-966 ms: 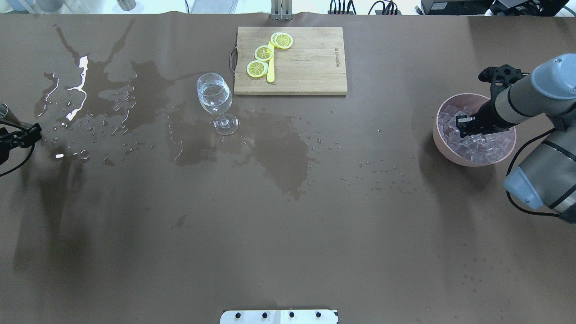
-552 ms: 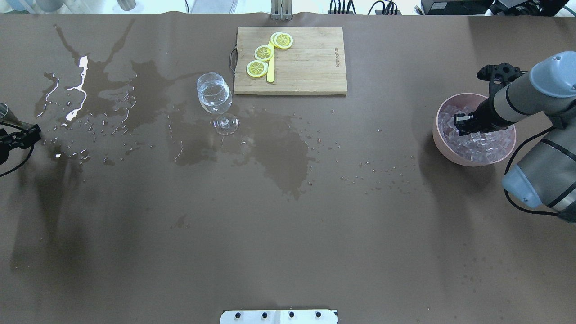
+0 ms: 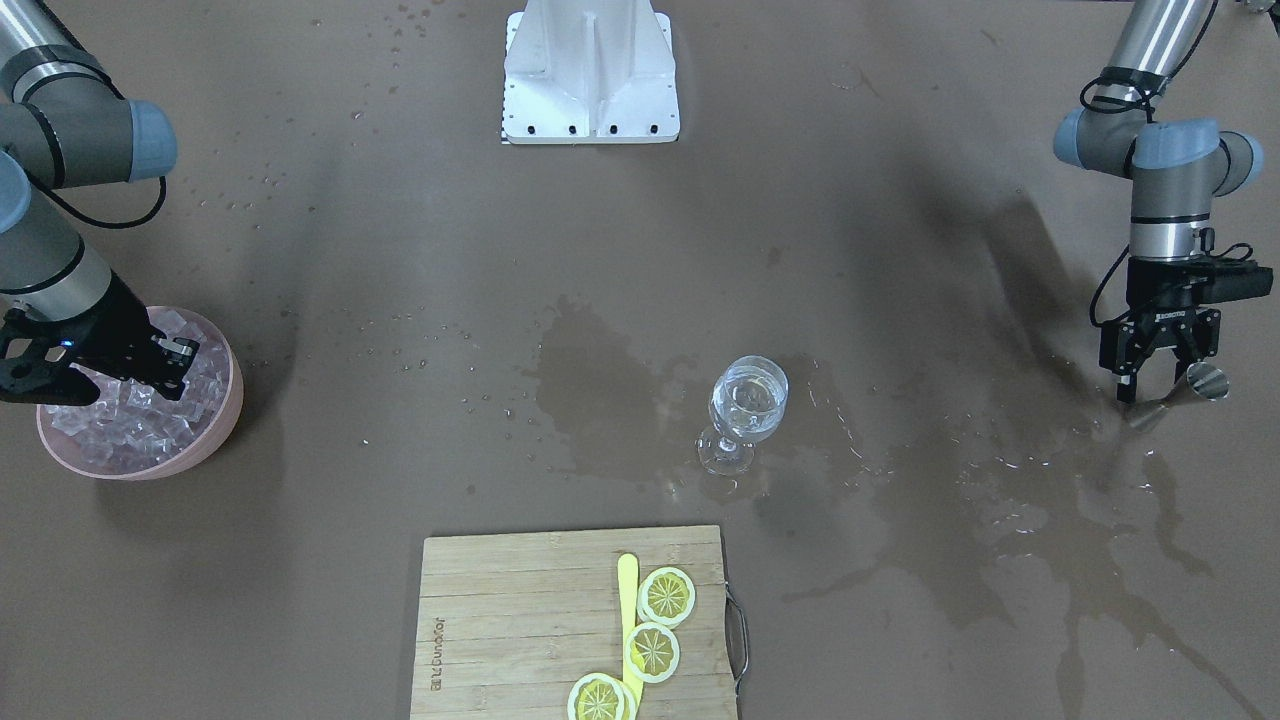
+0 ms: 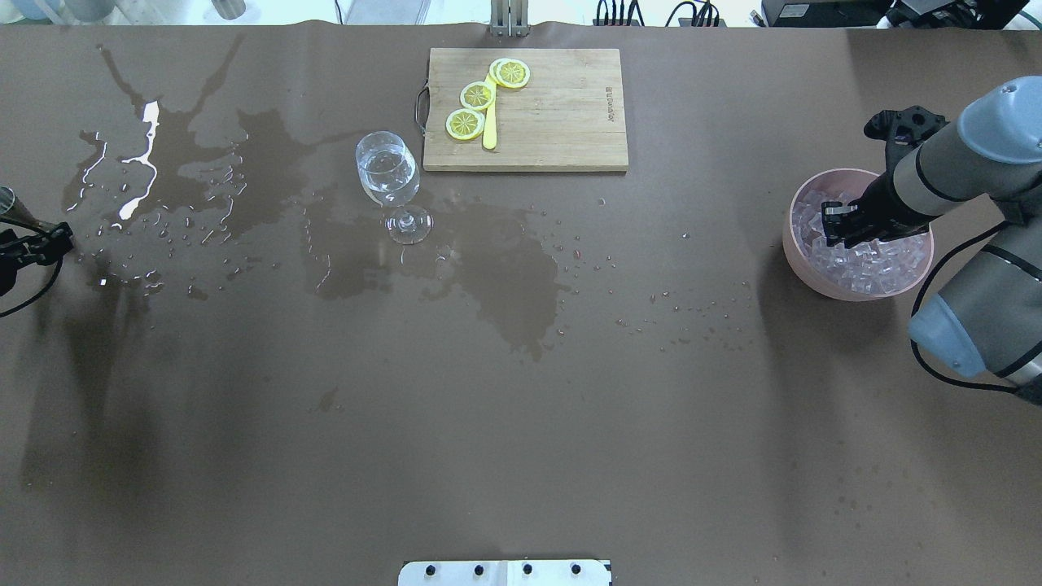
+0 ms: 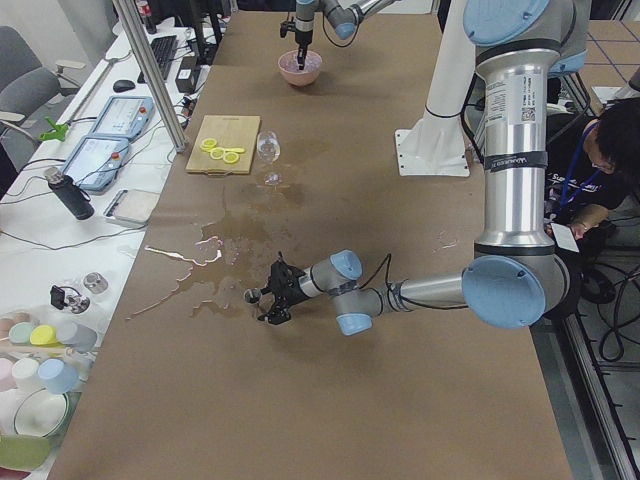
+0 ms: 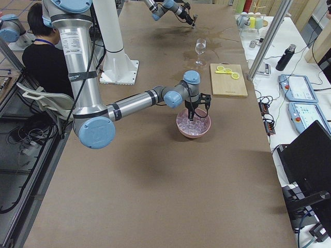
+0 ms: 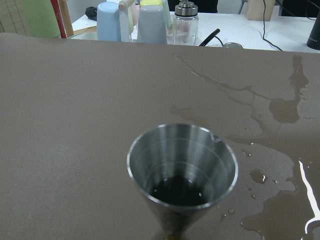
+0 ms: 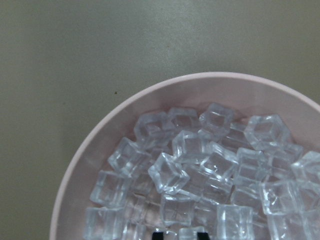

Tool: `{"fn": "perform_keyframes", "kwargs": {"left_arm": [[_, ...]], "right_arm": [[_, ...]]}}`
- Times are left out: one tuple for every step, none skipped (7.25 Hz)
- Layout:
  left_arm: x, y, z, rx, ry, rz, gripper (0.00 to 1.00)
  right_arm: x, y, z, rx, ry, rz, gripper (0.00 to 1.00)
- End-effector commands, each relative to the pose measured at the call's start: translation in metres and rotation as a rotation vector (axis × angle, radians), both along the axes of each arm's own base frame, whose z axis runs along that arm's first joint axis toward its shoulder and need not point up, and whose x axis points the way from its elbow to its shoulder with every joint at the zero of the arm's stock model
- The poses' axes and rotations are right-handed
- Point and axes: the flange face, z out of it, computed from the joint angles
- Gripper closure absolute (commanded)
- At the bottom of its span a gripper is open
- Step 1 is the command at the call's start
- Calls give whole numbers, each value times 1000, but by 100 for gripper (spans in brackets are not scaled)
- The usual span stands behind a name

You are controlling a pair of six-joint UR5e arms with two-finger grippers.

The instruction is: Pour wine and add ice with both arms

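Note:
A wine glass [image 4: 389, 175] holding clear wine stands mid-table; it also shows in the front-facing view [image 3: 748, 400]. My left gripper [image 3: 1160, 385] is at the table's far left, shut on a steel jigger [image 3: 1205, 381]. The left wrist view shows a thin film of liquid in the jigger's bottom [image 7: 181, 190]. My right gripper [image 4: 832, 226] points down into a pink bowl [image 4: 794, 252] full of ice cubes [image 4: 871, 264]. In the right wrist view its fingertips [image 8: 159, 234] stand close together with an ice cube [image 8: 181, 232] between them, just above the pile.
A wooden cutting board [image 4: 553, 122] with lemon slices [image 4: 477, 96] and a yellow knife lies behind the glass. Spilled liquid [image 4: 505, 277] spreads over the brown table from the left to the middle. The white base block [image 3: 590, 75] stands at the robot's edge.
My right arm has lifted a little and its gripper has shifted slightly left over the ice. The left gripper with the jigger has barely moved.

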Motion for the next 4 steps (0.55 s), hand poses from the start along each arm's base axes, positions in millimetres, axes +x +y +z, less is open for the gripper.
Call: {"fn": "perform_keyframes", "kwargs": {"left_arm": [[-10, -7, -3, 11, -7, -20, 16], [-12, -9, -3, 13, -7, -29, 16], [-14, -9, -3, 16, -9, -36, 16], [-15, -11, -4, 16, -10, -42, 16]], "right_arm": [[1, 2, 6, -5, 5, 0, 23], [3, 4, 10, -9, 9, -1, 19], [5, 5, 15, -14, 14, 0, 20], [7, 7, 21, -10, 14, -2, 27]]}}
